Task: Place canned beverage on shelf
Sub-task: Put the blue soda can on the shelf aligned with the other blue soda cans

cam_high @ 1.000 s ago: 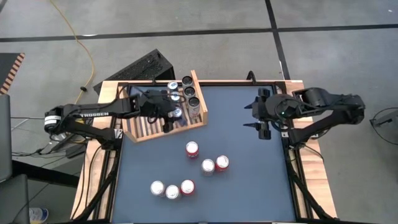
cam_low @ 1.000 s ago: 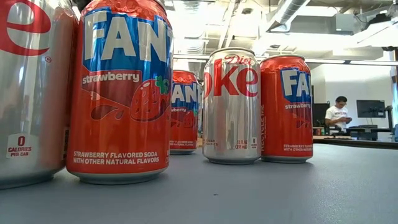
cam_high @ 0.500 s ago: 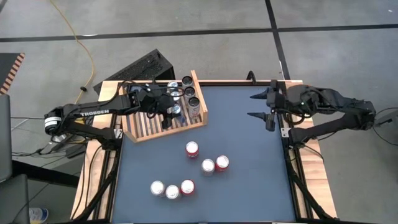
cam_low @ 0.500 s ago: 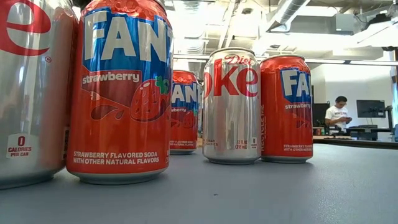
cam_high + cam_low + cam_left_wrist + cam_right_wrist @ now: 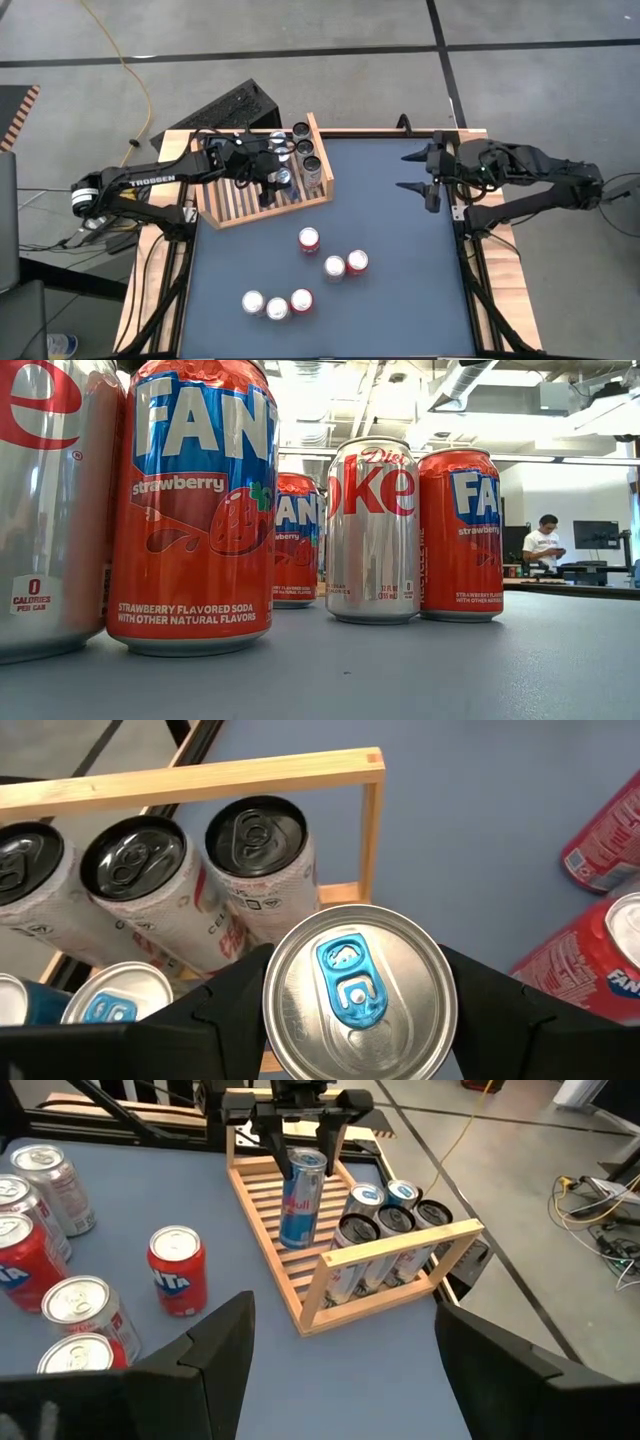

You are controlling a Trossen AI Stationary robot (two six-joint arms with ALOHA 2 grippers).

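Note:
The light-wood slatted shelf (image 5: 228, 205) stands at the table's far left. At its far-right end stand three dark-topped cans (image 5: 306, 147) and two blue-tabbed cans (image 5: 115, 1005). My left gripper (image 5: 277, 180) is shut on a slim blue-and-silver can (image 5: 300, 1195) over the shelf's slats. My right gripper (image 5: 418, 170) is open and empty at the table's far right. Several red Fanta and silver Diet Coke cans (image 5: 334, 266) stand on the dark table top. My left gripper pinches the slim can's upper wall, just below its rim (image 5: 285, 1020), between its two fingers (image 5: 480, 1005). The fingers come from above, pointing down. The can is upright, its blue tab up. Its bottom (image 5: 293, 1240) is at the slats; whether it rests there I cannot tell.
A black ridged box (image 5: 225, 108) lies beyond the shelf, off the table's far left corner. Two groups of cans stand mid-table (image 5: 309, 239) and near the front (image 5: 277, 308). A person (image 5: 543, 545) sits far off in the room.
My right arm has drawn back toward the table's far right corner, and its gripper has turned so that the open fingers point level toward the left. My left gripper has stayed over the shelf, still holding the can.

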